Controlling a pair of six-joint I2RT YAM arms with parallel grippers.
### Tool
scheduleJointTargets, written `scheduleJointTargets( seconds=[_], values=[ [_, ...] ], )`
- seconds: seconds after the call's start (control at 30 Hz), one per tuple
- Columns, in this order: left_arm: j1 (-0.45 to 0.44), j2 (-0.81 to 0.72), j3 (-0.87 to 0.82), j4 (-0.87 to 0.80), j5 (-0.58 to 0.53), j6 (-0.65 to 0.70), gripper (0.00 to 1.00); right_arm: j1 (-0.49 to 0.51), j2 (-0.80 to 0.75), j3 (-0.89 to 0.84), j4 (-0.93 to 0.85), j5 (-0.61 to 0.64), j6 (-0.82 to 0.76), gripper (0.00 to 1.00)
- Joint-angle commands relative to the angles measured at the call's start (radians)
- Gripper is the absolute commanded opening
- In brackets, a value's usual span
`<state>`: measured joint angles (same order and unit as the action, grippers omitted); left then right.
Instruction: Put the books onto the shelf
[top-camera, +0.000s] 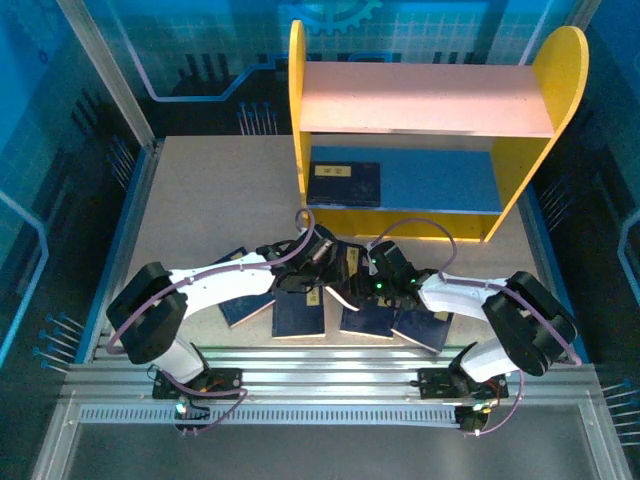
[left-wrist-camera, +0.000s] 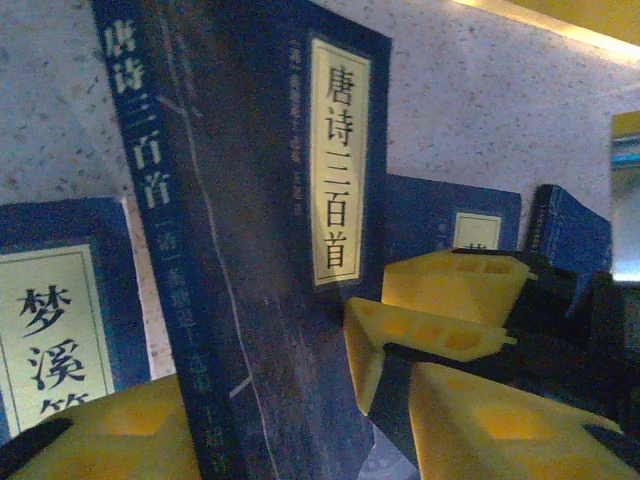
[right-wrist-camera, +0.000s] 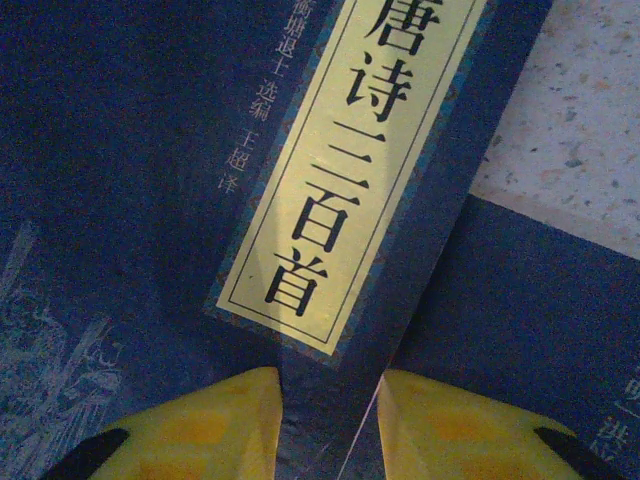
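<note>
Right pincer (right-wrist-camera: 330, 385) was opening at the lower edge of one book (right-wrist-camera: 150, 200), its yellow fingers apart, as its own wrist view showed. Left pincer (left-wrist-camera: 280, 400) straddled the same book (left-wrist-camera: 250, 250), which stood nearly upright between its fingers, spine and title label toward the lens. Whether the left pads were seated on the covers could not be told. The right pincer's fingers (left-wrist-camera: 450, 290) showed just to the right of the book in that view.

From above, both pincers met over the middle of the table (top-camera: 220, 180), left pincer (top-camera: 318, 248) just beside right pincer (top-camera: 368, 268), with the book between them.

Progress:
- One shelved book (top-camera: 343, 183) lay flat on the blue lower board (top-camera: 440, 180) of the shelf (top-camera: 297, 100), beyond the left pincer and well apart from it.
- Top board (top-camera: 420, 100) carried no book.
- At least four loose books (top-camera: 298, 312) lay flat on the table under and just behind the pincers, toward the arm bases; some were partly hidden by the arms, so the count is uncertain.

Judgement: early stage. One book placed, one between the pincers and not yet carried to the shelf, and most of the pile left to move.
</note>
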<state>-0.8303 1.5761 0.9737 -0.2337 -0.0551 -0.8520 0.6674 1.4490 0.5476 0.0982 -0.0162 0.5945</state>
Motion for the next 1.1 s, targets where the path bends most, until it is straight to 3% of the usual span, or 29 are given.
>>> scheduleJointTargets(
  seconds=[0.0, 0.17, 0.53, 0.6, 0.77, 0.93, 1.07],
  values=[
    [0.002, 0.017, 0.034, -0.016, -0.006, 0.037, 0.44, 0.024, -0.015, -0.026, -0.038, -0.050, -0.016, 0.34],
    [0.003, 0.024, 0.040, -0.027, -0.007, 0.051, 0.35, 0.024, -0.037, -0.033, -0.043, -0.050, -0.022, 0.36],
    [0.001, 0.017, 0.060, -0.058, -0.013, 0.104, 0.00, 0.024, -0.095, -0.033, -0.069, -0.027, -0.033, 0.44],
    [0.000, -0.006, 0.048, -0.074, -0.005, 0.112, 0.00, 0.024, -0.132, -0.035, -0.077, -0.019, -0.035, 0.47],
    [-0.003, -0.177, -0.014, -0.180, -0.025, 0.130, 0.00, 0.024, -0.271, -0.028, -0.128, 0.004, -0.047, 0.51],
    [-0.003, -0.419, 0.041, -0.450, -0.158, 0.165, 0.00, 0.024, -0.438, -0.021, -0.170, 0.004, -0.034, 0.56],
    [-0.003, -0.635, 0.059, -0.513, -0.236, 0.185, 0.00, 0.030, -0.542, -0.024, -0.153, -0.032, 0.007, 0.58]
  ],
)
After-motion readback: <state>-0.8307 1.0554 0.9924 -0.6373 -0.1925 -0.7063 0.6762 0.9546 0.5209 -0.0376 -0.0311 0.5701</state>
